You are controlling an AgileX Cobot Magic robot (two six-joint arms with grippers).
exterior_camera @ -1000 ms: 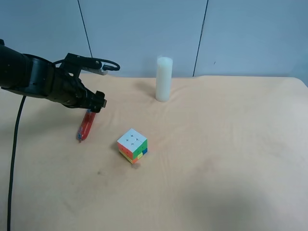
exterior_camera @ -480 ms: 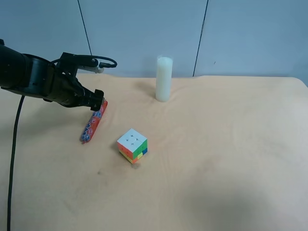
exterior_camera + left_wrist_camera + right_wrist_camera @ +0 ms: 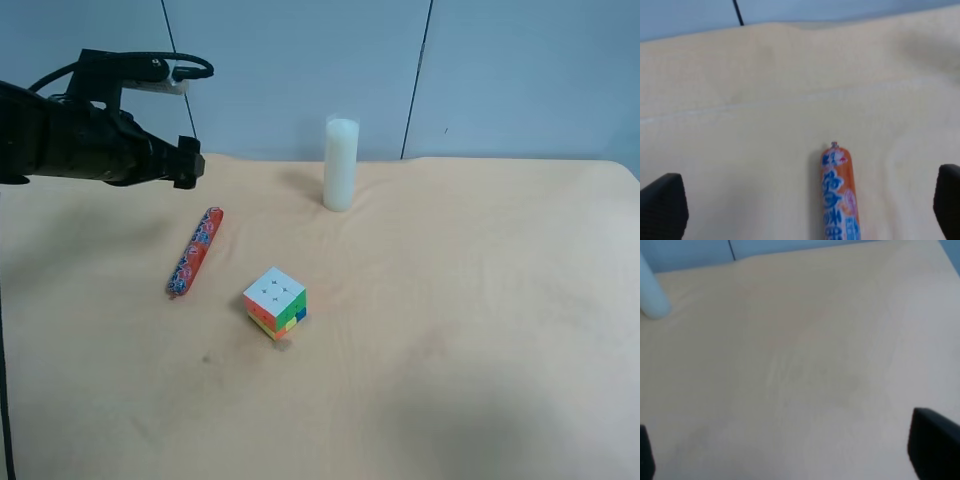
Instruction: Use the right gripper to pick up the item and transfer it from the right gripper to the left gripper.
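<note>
Item lay flat on table, left of cube, free of both grippers. Looked like handover finished, item set down; next called only for retreat. Left gripper hovered beyond its far end, fingers spread wide, empty. Right gripper also parted over bare cloth.

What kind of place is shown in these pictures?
Probably a robot test bench: a beige-covered table before plain blue-grey wall panels, holding only a sausage tube, a puzzle cube and a white cylinder.
</note>
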